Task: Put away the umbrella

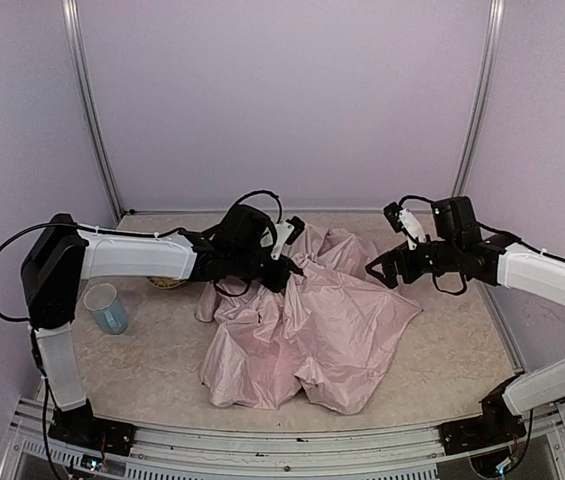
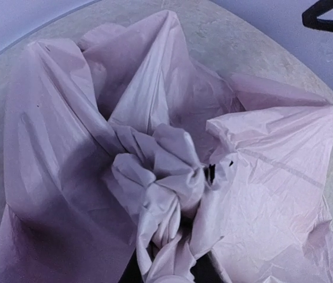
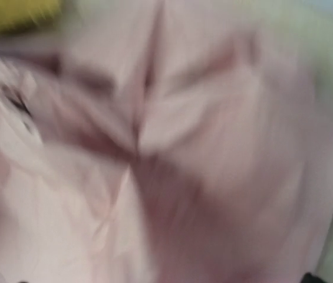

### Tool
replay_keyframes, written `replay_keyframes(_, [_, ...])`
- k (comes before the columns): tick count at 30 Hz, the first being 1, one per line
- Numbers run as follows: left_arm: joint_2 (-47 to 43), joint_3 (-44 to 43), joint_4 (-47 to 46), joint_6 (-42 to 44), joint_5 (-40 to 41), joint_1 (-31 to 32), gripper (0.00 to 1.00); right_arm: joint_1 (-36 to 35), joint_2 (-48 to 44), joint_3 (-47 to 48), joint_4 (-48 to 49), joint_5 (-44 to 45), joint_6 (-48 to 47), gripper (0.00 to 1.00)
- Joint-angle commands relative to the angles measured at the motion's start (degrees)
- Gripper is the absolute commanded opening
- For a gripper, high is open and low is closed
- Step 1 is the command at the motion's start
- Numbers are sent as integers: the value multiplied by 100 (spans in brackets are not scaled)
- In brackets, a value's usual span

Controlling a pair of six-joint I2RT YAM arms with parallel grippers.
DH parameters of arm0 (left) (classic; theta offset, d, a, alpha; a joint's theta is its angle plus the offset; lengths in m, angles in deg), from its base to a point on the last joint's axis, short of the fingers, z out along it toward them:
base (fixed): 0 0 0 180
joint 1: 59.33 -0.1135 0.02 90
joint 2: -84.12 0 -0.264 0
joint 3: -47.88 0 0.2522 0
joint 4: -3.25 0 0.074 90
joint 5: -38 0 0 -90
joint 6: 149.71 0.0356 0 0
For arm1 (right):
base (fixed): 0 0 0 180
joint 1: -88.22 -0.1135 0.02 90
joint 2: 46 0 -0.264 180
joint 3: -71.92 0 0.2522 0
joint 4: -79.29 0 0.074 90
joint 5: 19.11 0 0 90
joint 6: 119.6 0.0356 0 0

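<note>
Umbrella (image 1: 312,335) lies collapsed in the middle of the tabletop (image 1: 452,350), its pale pink fabric spread in a crumpled heap. The left tool (image 1: 290,268) is near the heap's middle, its fingers pinching a gathered bunch of the fabric. The right tool (image 1: 378,272) hovers just beside the fabric's right edge, fingers spread, holding nothing. The right wrist view is blurred and filled with pink cloth. A bluish cup (image 1: 107,308) stands at the left, near a tray (image 1: 165,283) half hidden behind the left arm.
</note>
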Motion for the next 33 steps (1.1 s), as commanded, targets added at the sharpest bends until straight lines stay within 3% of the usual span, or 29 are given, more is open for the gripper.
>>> replay_keyframes(1, [-872, 484, -1000, -388, -576, -234, 0, 36, -1043, -9, 203, -369, -210, 99])
replay_keyframes(5, [-1721, 1099, -2146, -804, -1066, -436, 0, 31, -1934, -16, 233, -1011, -472, 100])
replay_keyframes(8, [-2256, 1557, -3115, -1171, -1516, -439, 0, 27, -2432, 134, 79, -1972, -738, 100])
replay_keyframes(12, [-2715, 2038, -4246, -1801, -1682, -440, 0, -2, -2604, 437, -172, -3640, -933, 100])
replay_keyframes(14, [-2772, 2114, -4392, -1906, -1874, -432, 0, -104, -2533, 610, -178, -3873, -959, 99])
replay_keyframes(19, [-2743, 2459, -5287, -2130, -2379, -246, 0, -458, -2058, 888, 57, -3020, -1081, 87])
replay_keyframes(22, [-2476, 2327, -5361, -2089, -2270, 43, 0, -1160, -1481, 1110, 201, -2863, -1302, 88])
replay_keyframes(26, [-1914, 2108, -5894, -2499, -2588, 227, 0, -2246, -426, 1688, -532, -1668, -2341, 93])
replay_keyframes(29, [-1651, 2228, -6425, -2859, -2622, 212, 0, -2310, 289, 1848, -882, -1160, -2443, 93])
replay_keyframes(33, [-1193, 2412, -7052, -3361, -2747, 181, 0, -2311, 801, 1662, -622, -704, -2320, 91])
